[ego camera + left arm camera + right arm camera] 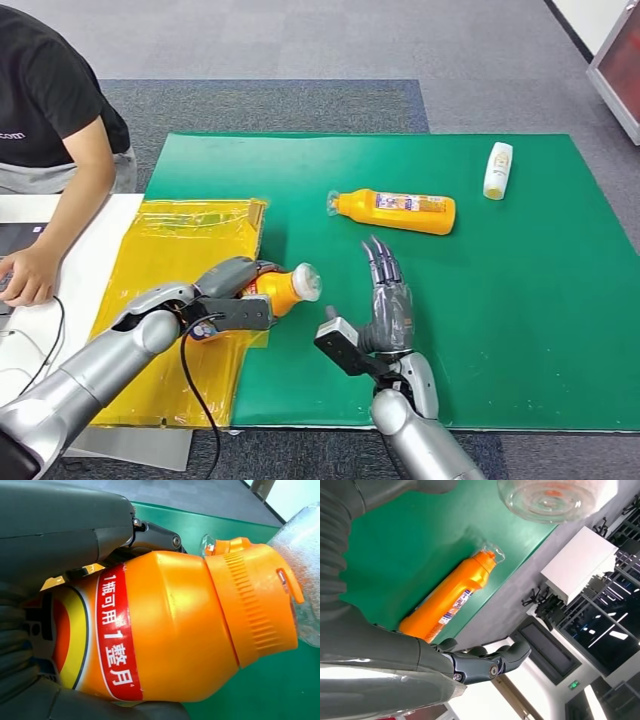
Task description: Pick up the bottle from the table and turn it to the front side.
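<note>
orange bottle (281,290), rigid smooth plastic, likely light and slippery, clear cap: held by its labelled body in left hand (226,292), fingers wrapped around it, near green mat's (528,330) left edge; right hand (386,305) empty, fingers extended.

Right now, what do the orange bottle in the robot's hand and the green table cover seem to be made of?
The orange bottle held by the left hand looks like smooth, glossy moulded plastic: soft highlights, a ribbed collar, a clear cap. The green cover looks like a smooth mat, flat and with a soft sheen, perhaps rubber or plastic; I can't tell which.
</note>
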